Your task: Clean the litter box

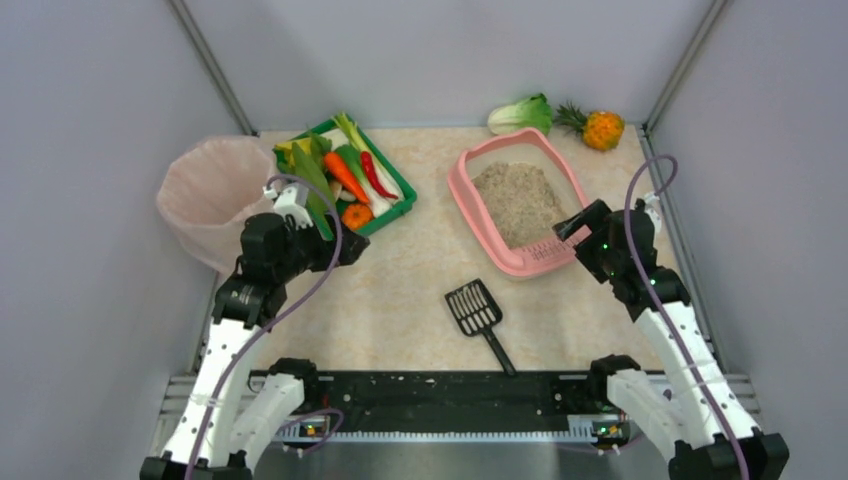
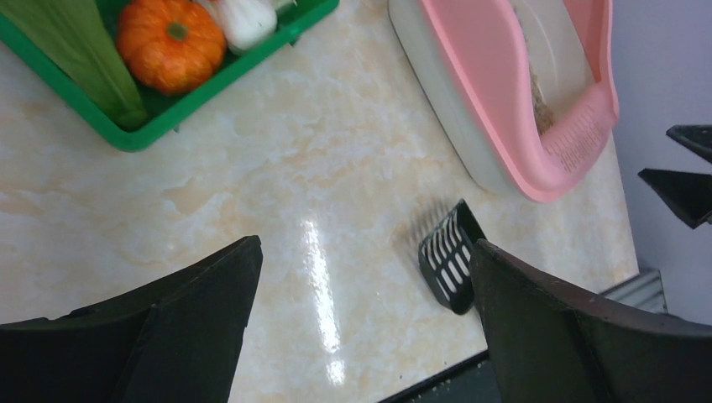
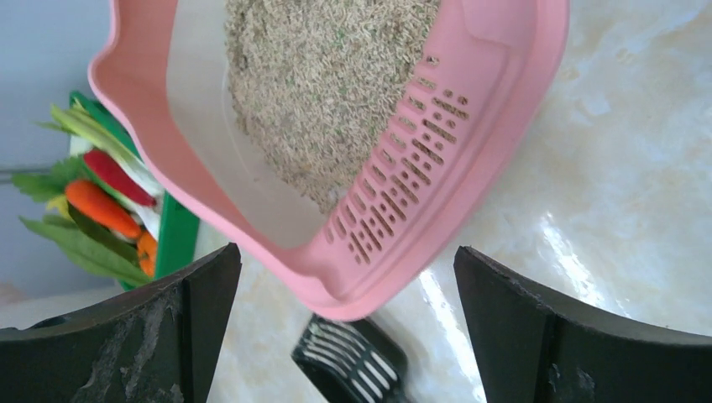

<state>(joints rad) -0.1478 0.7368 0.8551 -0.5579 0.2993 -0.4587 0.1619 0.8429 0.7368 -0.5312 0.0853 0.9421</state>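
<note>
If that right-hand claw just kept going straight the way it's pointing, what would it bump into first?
Most likely the litter box: in the wrist view its slotted lip sits straight ahead between the open fingers of the right gripper. Exactly how near is hard to judge.

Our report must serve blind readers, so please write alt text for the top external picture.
A pink litter box holding grey litter sits on a marbled table, the open right gripper at its slotted near end. A black scoop lies in front of it; a green vegetable tray and pink-lined bin stand left.
</note>
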